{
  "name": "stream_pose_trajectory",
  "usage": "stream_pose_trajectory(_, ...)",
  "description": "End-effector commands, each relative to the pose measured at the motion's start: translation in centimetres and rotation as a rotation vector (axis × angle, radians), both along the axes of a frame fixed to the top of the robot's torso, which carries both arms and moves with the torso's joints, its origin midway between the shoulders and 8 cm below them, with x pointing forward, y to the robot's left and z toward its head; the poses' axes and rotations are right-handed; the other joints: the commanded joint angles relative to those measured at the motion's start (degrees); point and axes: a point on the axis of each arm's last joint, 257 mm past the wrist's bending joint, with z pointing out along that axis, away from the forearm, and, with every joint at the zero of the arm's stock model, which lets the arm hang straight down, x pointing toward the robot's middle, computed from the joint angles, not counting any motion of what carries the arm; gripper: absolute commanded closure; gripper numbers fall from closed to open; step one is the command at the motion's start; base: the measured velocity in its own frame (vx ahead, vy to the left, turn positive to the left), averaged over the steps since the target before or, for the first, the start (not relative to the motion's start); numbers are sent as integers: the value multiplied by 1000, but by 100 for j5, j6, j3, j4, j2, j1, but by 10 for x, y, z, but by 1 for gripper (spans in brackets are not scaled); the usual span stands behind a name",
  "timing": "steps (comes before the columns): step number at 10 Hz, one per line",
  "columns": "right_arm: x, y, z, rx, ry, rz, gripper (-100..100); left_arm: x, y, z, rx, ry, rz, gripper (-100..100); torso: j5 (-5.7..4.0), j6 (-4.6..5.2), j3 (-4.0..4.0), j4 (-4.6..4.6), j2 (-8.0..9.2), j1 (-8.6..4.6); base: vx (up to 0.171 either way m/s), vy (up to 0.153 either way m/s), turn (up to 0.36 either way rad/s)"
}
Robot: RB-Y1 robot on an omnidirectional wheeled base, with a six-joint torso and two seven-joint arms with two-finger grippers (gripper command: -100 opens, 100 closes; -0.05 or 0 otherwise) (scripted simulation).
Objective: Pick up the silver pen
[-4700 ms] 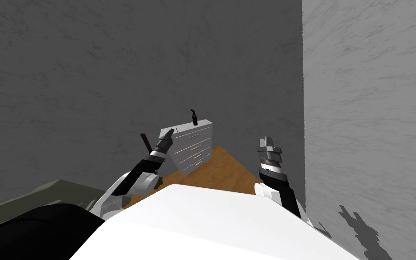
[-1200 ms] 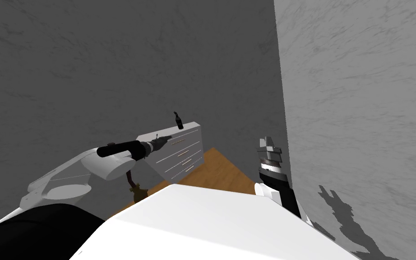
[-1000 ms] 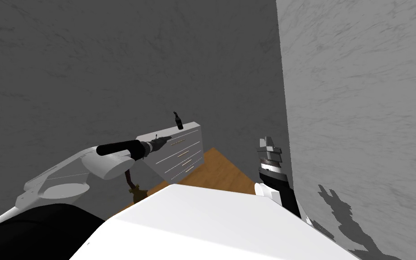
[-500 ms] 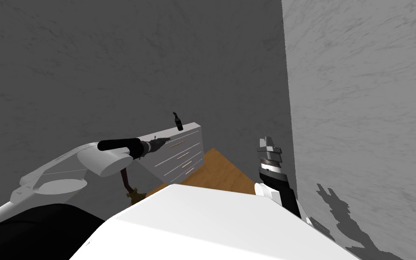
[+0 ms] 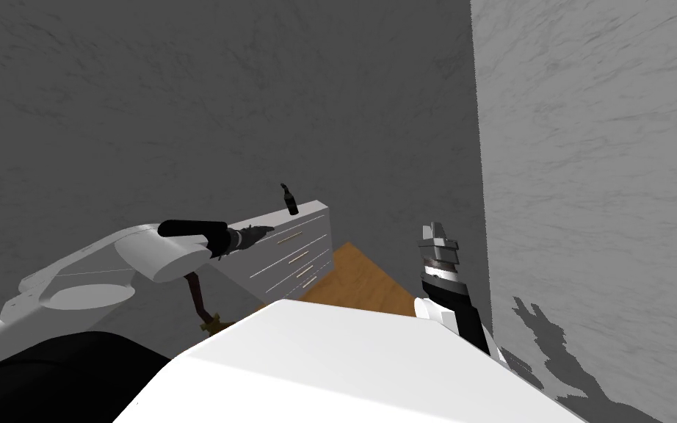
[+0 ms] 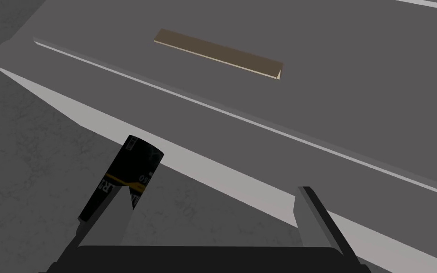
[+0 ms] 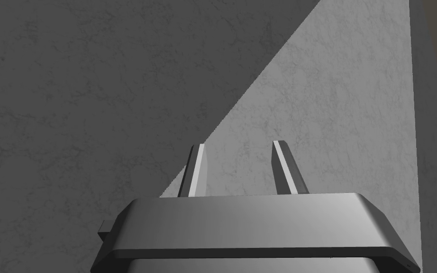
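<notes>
From the head, our left pincer (image 5: 267,229) is stretched out level at the top edge of the dresser (image 5: 297,257). A black bottle (image 5: 290,201) stands on that top, past the pincer's tips. Our right pincer (image 5: 434,230) points upward, well apart from both.

At the left wrist, the fingers (image 6: 118,215) stand wide apart and hold nothing. The bottle shows just behind one of them, and a drawer handle (image 6: 218,53) lies farther ahead. Where the pen lies we cannot tell.

At the right wrist, the fingers (image 7: 196,168) are slightly parted with nothing between them.
</notes>
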Motion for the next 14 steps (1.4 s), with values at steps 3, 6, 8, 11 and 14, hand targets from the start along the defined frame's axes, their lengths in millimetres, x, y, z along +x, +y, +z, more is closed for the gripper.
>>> stream_pose_trajectory(3,0,0,0,0,0,0,0,-13,7,-1,25,88,14,-100,2,0,-4,-1,-6,11,85,85,-24)
stream_pose_trajectory(6,0,0,0,0,0,0,0,-25,13,-5,40,156,34,-100,1,-1,2,1,5,-1,54,64,-18)
stream_pose_trajectory(8,0,0,0,0,0,0,0,-34,17,-7,50,203,44,-100,3,0,2,0,3,10,60,94,-17)
stream_pose_trajectory(11,0,0,0,0,0,0,0,-48,23,-11,64,270,65,-100,5,0,-5,-2,-8,25,77,105,-23)
stream_pose_trajectory(14,0,0,0,0,0,0,0,-64,28,-14,77,350,81,-100,3,0,-6,-3,-10,7,84,84,-16)
